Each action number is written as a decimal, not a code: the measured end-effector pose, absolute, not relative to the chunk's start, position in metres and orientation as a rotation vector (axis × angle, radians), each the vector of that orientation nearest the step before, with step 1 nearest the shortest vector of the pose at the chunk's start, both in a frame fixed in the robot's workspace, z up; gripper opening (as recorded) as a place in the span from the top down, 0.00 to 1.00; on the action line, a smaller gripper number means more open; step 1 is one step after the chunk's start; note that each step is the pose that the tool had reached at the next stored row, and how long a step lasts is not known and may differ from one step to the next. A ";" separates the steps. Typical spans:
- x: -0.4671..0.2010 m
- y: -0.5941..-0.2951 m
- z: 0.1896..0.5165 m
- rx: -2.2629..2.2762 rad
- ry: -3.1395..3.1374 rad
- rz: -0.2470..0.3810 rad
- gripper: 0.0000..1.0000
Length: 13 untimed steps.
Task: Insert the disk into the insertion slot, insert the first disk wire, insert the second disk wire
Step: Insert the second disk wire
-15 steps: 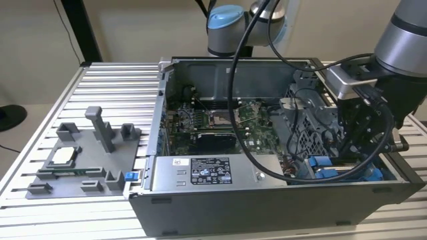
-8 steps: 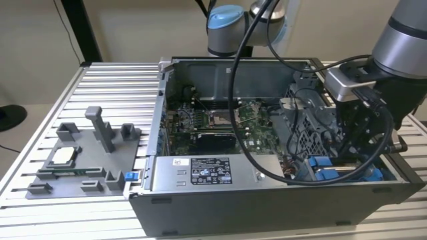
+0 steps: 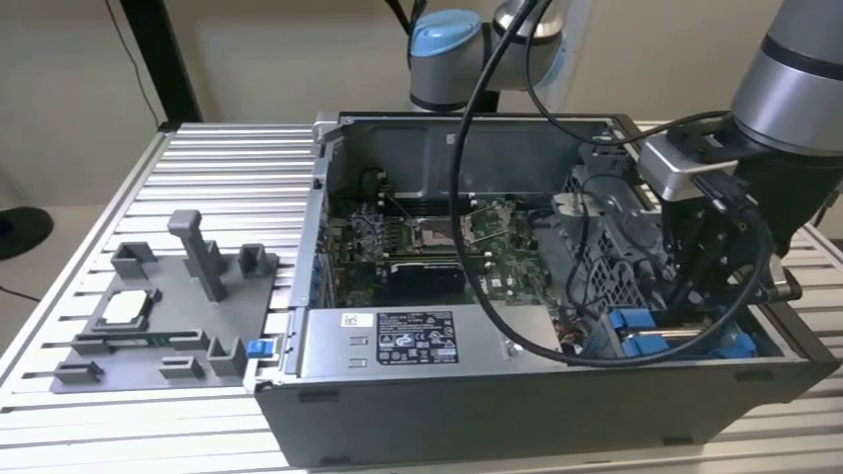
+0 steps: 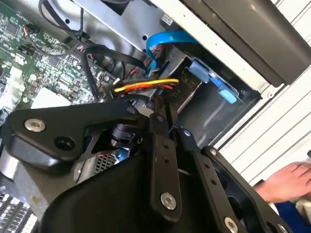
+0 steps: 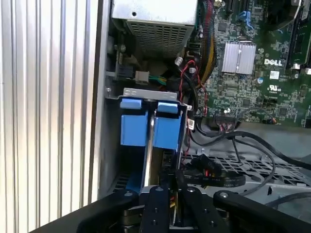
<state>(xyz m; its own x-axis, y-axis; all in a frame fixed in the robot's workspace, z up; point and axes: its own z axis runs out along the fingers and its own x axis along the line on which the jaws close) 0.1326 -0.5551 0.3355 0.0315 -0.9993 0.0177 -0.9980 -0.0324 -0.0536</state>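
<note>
Open computer case (image 3: 527, 415) on a slatted table (image 3: 224, 158). The disk (image 5: 153, 124), in its blue carrier, is sitting inside the insertion slot (image 5: 146, 94) at the case's front corner, beside the power-supply box (image 3: 409, 341); that step appears done. The gripper (image 5: 171, 191) is working low in the case just beside the disk's end, among a yellow-and-red wire bundle (image 4: 146, 86). Its fingers are lying close together, but whether they are pinching a connector cannot be told. A wire insertion is judged to be under way, not finished.

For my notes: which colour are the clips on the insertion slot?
Bright blue clips on the insertion slot, best in the first wrist view.
</note>
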 end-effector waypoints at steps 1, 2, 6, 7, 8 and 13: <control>0.133 -0.553 0.335 -2.225 2.179 -0.079 1.00; 0.133 -0.553 0.335 -2.225 2.179 -0.078 1.00; 0.133 -0.552 0.334 -2.223 2.178 -0.075 1.00; 0.133 -0.552 0.334 -2.223 2.178 -0.075 1.00; 0.133 -0.552 0.334 -2.223 2.178 -0.075 1.00; 0.133 -0.552 0.334 -2.223 2.178 -0.075 1.00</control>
<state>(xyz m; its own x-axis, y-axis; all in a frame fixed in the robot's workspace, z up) 0.1326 -0.5521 0.3336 0.0202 -0.9997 0.0146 -0.9983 -0.0209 -0.0537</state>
